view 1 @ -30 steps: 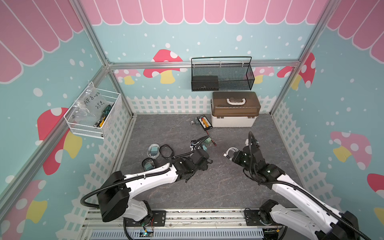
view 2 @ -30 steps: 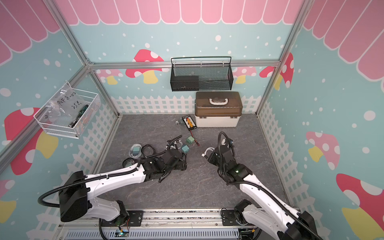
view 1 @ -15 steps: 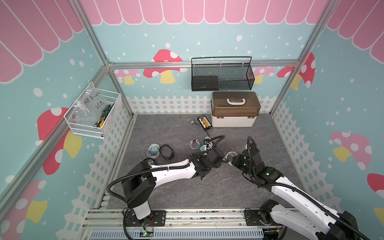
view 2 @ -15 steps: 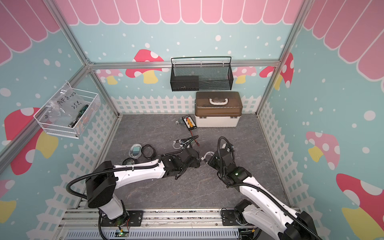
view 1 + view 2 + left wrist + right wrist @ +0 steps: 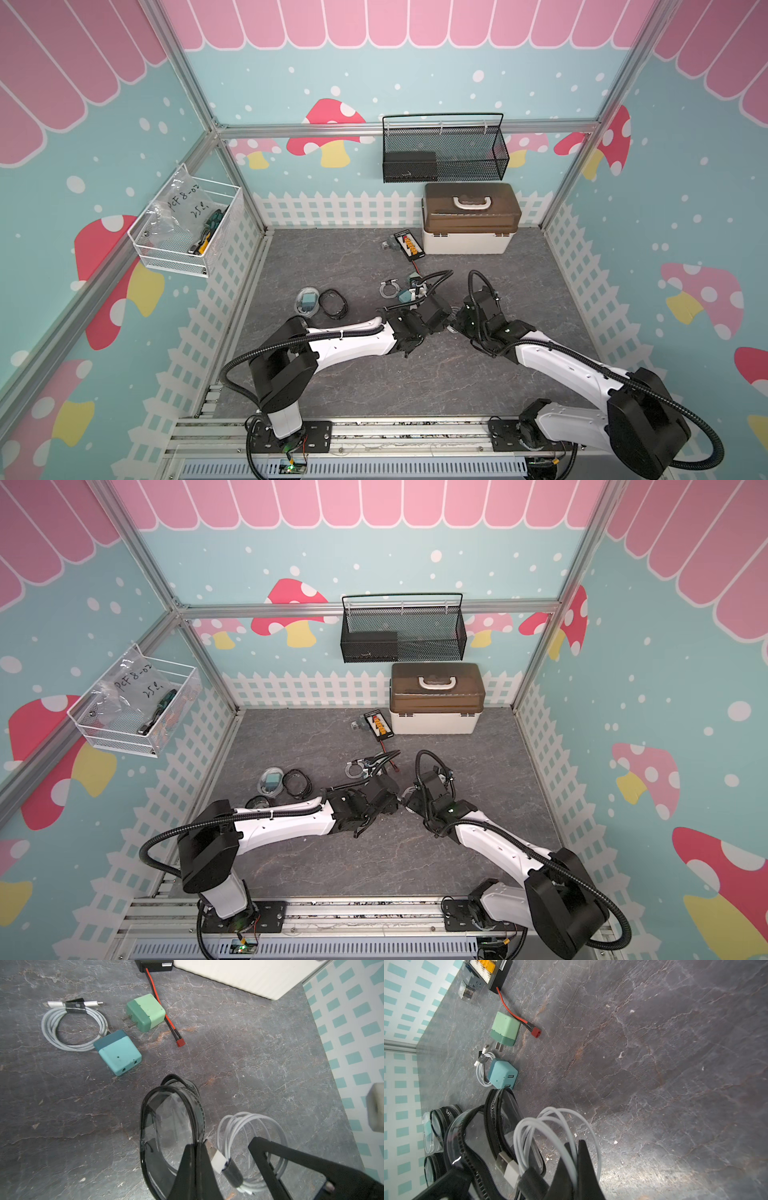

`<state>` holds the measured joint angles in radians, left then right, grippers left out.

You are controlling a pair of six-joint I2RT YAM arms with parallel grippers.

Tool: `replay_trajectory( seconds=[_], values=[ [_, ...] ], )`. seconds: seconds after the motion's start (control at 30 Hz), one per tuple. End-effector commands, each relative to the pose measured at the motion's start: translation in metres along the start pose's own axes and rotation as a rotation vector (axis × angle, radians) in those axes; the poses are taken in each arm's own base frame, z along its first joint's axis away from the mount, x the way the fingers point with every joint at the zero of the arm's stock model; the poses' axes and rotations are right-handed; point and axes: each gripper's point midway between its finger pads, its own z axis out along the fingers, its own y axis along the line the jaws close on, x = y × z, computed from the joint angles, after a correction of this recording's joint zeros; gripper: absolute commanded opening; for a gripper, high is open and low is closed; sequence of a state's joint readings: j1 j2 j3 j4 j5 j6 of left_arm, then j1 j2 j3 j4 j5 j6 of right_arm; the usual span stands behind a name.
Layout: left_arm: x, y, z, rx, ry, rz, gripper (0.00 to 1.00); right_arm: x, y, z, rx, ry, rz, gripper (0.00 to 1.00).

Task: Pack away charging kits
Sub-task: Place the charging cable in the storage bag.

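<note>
My left gripper (image 5: pixel 200 1144) is shut on the black zipper rim of a clear pouch (image 5: pixel 170 1122), which stands open. My right gripper (image 5: pixel 576 1144) is shut on a strand of a coiled white cable (image 5: pixel 550 1124) and holds it right beside the pouch's mouth. In both top views the two grippers (image 5: pixel 446 322) (image 5: pixel 405 802) meet mid-table. A green plug adapter (image 5: pixel 145 1012), a blue-teal adapter (image 5: pixel 118 1053) and another white coil (image 5: pixel 72 1026) lie on the floor just beyond.
To the left lie a clear pouch holding a teal adapter (image 5: pixel 307 301) and another clear pouch with a black zipper rim (image 5: pixel 333 303). A black board with a red-black wire (image 5: pixel 409 244) and a white box with a brown lid (image 5: pixel 469 216) stand at the back. Baskets hang on the walls.
My left arm has swung right with the pouch until it meets my right gripper. The right gripper has shifted slightly toward it with the white coil.
</note>
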<state>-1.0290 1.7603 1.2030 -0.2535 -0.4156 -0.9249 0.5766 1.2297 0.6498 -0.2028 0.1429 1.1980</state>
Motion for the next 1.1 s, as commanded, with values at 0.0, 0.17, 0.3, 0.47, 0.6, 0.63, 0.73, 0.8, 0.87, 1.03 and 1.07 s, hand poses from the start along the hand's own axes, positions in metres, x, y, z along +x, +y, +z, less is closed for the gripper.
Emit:
replay_trajectory(
  seconds=[0.0,0.17,0.3,0.47,0.6,0.63,0.73,0.8,0.87,1.03,1.07],
  values=[
    [-0.005,-0.007,0.000,0.007,-0.020,-0.031,0.00,-0.012,0.004,0.000,0.009,-0.052,0.011,0.00],
    [0.004,-0.014,0.008,0.030,0.023,-0.016,0.00,-0.014,0.020,0.004,-0.041,-0.044,-0.063,0.00],
    [0.007,-0.015,0.013,0.040,0.037,-0.023,0.00,-0.017,0.026,0.005,-0.072,-0.064,-0.088,0.00],
    [0.008,-0.005,0.021,0.043,0.056,-0.051,0.00,-0.025,0.032,-0.002,-0.102,-0.108,-0.115,0.00],
    [0.010,-0.011,0.021,0.093,0.072,-0.058,0.00,-0.021,0.039,0.003,-0.131,-0.083,-0.124,0.00],
    [0.009,-0.013,0.020,0.100,0.073,-0.055,0.00,-0.019,0.038,0.005,-0.129,-0.075,-0.127,0.00],
    [0.007,-0.017,0.018,0.124,0.072,-0.054,0.00,-0.019,0.032,0.013,-0.086,-0.076,-0.135,0.00],
    [0.005,-0.019,0.015,0.134,0.064,-0.060,0.00,-0.021,0.021,0.017,-0.031,-0.097,-0.133,0.00],
    [0.002,-0.016,0.013,0.122,0.055,-0.063,0.00,-0.024,0.010,0.019,0.031,-0.113,-0.137,0.00],
    [0.001,-0.016,0.012,0.129,0.052,-0.074,0.00,-0.021,0.000,0.030,0.085,-0.110,-0.149,0.00],
    [0.002,-0.017,0.012,0.137,0.050,-0.077,0.00,-0.020,0.000,0.032,0.080,-0.108,-0.150,0.00]
  ],
)
